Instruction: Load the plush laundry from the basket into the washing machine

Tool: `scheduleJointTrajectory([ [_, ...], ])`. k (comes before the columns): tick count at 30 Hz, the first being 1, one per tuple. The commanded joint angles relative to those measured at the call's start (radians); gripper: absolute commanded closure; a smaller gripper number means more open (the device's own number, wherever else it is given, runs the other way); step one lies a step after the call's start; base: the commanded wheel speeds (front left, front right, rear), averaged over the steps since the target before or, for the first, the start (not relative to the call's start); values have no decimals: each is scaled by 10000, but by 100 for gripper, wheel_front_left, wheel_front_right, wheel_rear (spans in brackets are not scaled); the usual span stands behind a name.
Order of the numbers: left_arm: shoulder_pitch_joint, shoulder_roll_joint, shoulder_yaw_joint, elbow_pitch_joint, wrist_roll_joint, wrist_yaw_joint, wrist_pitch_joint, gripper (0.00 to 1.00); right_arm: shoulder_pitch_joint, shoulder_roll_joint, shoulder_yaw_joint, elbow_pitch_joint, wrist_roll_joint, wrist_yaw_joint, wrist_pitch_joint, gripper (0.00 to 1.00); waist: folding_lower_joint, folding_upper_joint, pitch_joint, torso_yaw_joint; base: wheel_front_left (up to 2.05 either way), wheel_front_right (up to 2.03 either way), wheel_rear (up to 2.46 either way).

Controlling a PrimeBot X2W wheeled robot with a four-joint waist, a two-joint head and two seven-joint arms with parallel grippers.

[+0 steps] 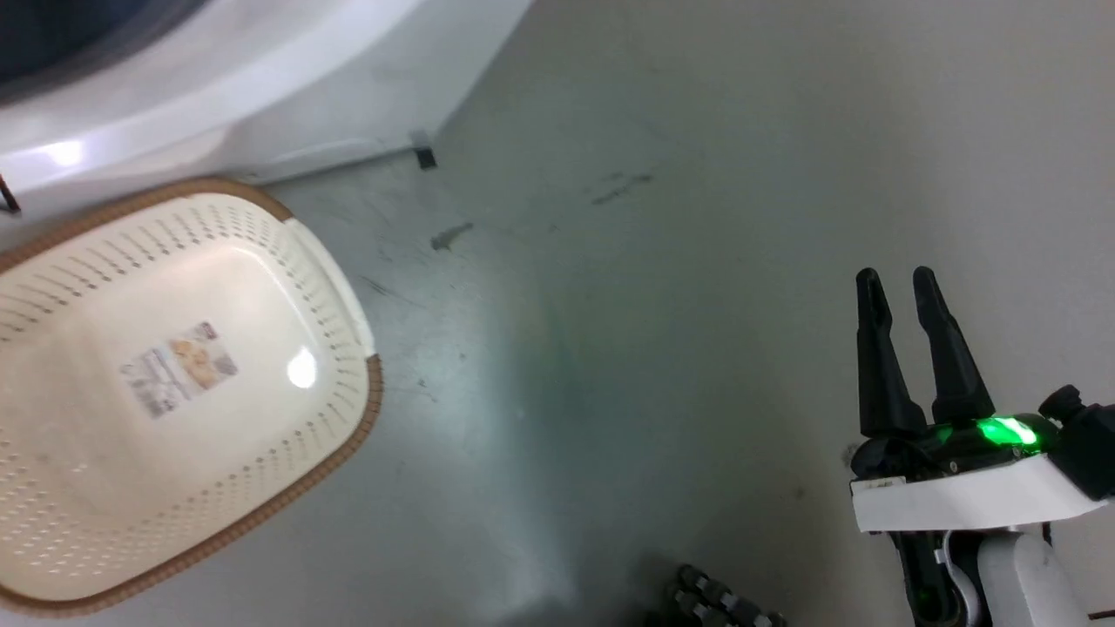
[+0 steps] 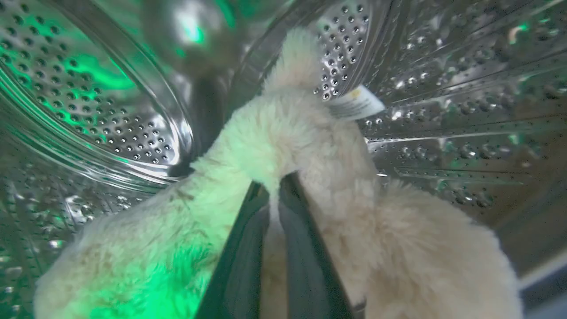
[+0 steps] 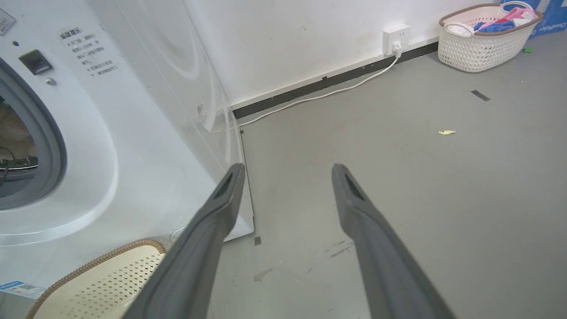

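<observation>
1. Plush laundry (image 2: 283, 133) is right in front of us in the left wrist view. It is inside the washing machine (image 3: 133, 110), with the shiny steel drum (image 2: 88, 97) all around it.
2. Our left gripper (image 2: 274, 182) has its two dark fingers almost together. A thin fold of the fur is pinched between them.
3. We think the long fur could stick to the fingers when they let go. Then the toy could ride back out with the arm.
4. The toy's near end sits low at the bottom right of that view, close to what looks like the drum's front edge. If we drop it there, we think it could slide out or get caught in the door. A deeper push looks safer to us.
5. The toy looks soft, shaggy and cream, with rounded lumps, and green light glows on it. A small white tag (image 2: 356, 104) sticks out near its far end.
6. Our right gripper (image 1: 895, 276) is open and holds nothing, above the grey floor (image 1: 653, 305).
7. Farther off, the basket (image 1: 370, 409) sits on the floor just beside the machine. We see no plush in it, just a sticker (image 1: 179, 366) on its bottom. We could bump it when we back away.
</observation>
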Motion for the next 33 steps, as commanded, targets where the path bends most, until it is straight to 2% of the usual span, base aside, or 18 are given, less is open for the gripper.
scheduleJointTrajectory([
  [1,-369,33,-103,260,86,-65,78,100,-164,-1,48,-30,96,8,-44,0,-3,0,351,-258,0,0,0],
  [7,-1055,215,-247,1845,231,-25,428,100,-238,-1,291,-33,231,8,-44,0,-3,0,448,-342,0,0,0],
  [12,-1161,138,-325,2596,173,-24,130,100,-204,-1,223,-16,183,8,-44,0,-3,0,323,-220,0,0,0],
  [14,-1102,43,-361,2807,127,-35,-177,0,-204,-1,155,-21,101,8,-44,0,-3,0,197,-135,0,0,0],
  [22,-223,-568,-412,3615,-301,-237,-1818,0,-120,-1,-167,-181,-620,8,-44,0,-3,0,-1032,442,0,0,0],
  [28,1350,-1308,-329,4093,-932,-557,-3182,0,191,-1,-456,-190,-1416,8,-44,0,-3,0,-2560,1113,0,0,0],
  [33,3131,-1857,-186,3773,-1511,-793,-3754,0,627,-1,-591,-82,-2061,8,-44,0,-3,0,-3857,1733,0,0,0],
])
